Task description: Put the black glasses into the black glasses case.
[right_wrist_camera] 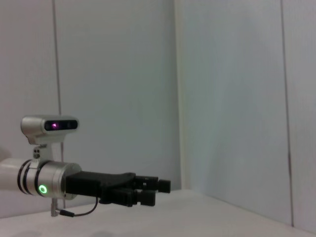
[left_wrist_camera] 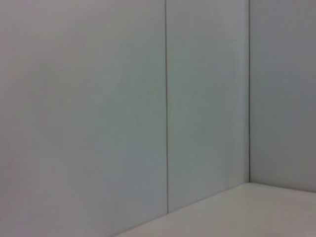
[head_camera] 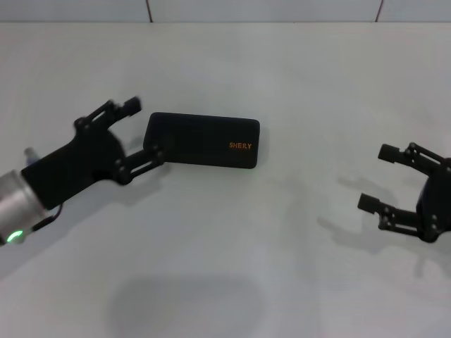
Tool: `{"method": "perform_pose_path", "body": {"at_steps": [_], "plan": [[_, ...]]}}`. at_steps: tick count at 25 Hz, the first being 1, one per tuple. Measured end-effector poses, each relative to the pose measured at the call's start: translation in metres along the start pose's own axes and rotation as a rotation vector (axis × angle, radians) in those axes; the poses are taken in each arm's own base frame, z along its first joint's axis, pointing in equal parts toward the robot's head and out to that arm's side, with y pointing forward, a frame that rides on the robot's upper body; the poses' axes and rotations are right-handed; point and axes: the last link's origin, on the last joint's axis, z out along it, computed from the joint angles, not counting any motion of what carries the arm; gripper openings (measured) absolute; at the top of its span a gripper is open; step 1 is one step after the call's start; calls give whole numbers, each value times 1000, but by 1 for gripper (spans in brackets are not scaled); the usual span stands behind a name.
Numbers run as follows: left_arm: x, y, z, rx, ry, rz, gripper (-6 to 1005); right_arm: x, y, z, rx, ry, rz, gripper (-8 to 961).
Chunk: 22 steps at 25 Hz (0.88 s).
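The black glasses case [head_camera: 201, 140] lies shut on the white table near the middle, with the orange "SHERY" lettering at its right end. My left gripper [head_camera: 143, 131] is open at the case's left end, one finger behind that end and the other by its near-left corner; I cannot tell whether it touches. It also shows in the right wrist view [right_wrist_camera: 150, 190]. My right gripper [head_camera: 373, 177] is open and empty at the far right, well apart from the case. The black glasses are out of view.
The white table [head_camera: 282, 267] runs back to a pale panelled wall [left_wrist_camera: 163, 98]. The left wrist view shows only that wall and a strip of table.
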Motion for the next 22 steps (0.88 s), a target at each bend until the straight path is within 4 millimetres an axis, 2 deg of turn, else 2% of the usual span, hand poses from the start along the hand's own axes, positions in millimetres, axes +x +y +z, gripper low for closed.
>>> {"method": "perform_pose_path", "body": {"at_steps": [1, 6, 10, 16, 22], "plan": [[-1, 0, -5, 2, -5, -2, 804, 0, 2, -1, -4, -5, -5, 851], [-11, 4, -32, 8, -40, -8, 809, 4, 12, -6, -17, -17, -31, 850], [-23, 13, -45, -1, -92, -26, 814, 14, 22, -9, -15, 0, -35, 850], [-39, 23, -53, -9, -151, -55, 816, 33, 28, -11, 31, 49, -29, 851], [-42, 25, -52, -10, -153, -44, 816, 40, 27, -10, 55, 84, -29, 852]]}}
